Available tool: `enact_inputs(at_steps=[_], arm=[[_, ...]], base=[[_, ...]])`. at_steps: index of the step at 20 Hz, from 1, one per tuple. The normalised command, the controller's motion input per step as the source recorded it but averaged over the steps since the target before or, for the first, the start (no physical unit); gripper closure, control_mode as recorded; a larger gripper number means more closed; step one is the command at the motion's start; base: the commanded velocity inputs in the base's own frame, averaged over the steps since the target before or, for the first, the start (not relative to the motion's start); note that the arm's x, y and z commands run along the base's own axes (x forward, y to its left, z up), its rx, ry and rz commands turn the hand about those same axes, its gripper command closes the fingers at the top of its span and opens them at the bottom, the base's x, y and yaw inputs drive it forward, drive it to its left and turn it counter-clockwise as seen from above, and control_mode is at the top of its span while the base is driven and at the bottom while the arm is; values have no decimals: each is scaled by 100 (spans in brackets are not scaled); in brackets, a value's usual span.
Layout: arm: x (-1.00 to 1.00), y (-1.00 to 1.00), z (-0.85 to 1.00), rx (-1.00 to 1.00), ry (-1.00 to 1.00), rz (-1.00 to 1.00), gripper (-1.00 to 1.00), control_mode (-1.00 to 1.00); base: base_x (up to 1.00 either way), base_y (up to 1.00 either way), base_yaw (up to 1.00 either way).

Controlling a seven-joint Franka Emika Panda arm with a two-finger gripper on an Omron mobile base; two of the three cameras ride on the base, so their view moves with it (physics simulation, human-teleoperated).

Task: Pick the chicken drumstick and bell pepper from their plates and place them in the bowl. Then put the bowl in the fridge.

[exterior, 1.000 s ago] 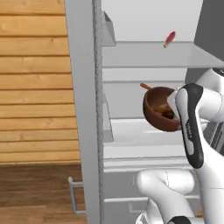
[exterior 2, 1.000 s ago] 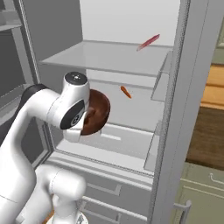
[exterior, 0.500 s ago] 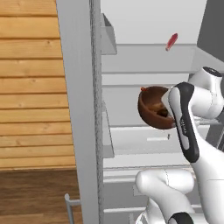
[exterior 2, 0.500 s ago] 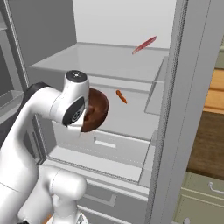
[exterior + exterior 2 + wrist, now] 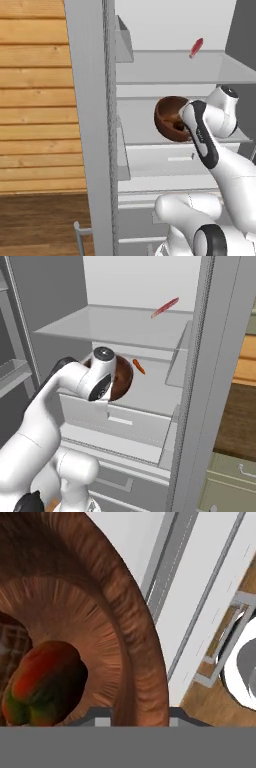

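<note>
1. Deep round bowl (image 5: 169, 118) of dark reddish-brown wood, fine radial grain on the inner wall, held tilted in the open fridge (image 5: 125, 326) just above a pale flat shelf (image 5: 150, 391).
2. Inside the bowl: glossy, lumpy bell pepper (image 5: 44, 682), red shading to green, resting against the curved wall.
3. Pincer (image 5: 135, 718) closed on the bowl rim, one dark tip on each side of the wall.
4. Small orange-red slender piece (image 5: 139, 366) on the shelf beside the bowl; a longer red one (image 5: 165, 307) above the upper shelf.
5. Smooth light-grey fridge walls, with drawers (image 5: 130, 423) below.
</note>
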Motion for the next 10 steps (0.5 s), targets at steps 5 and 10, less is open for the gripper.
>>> enact_inputs(at_steps=[5,10], arm=[[80,-22,-22,4,6,0,100,-100],[55,-21,-25,2,1,0,100,-100]], base=[[0,0,0],[0,0,0]])
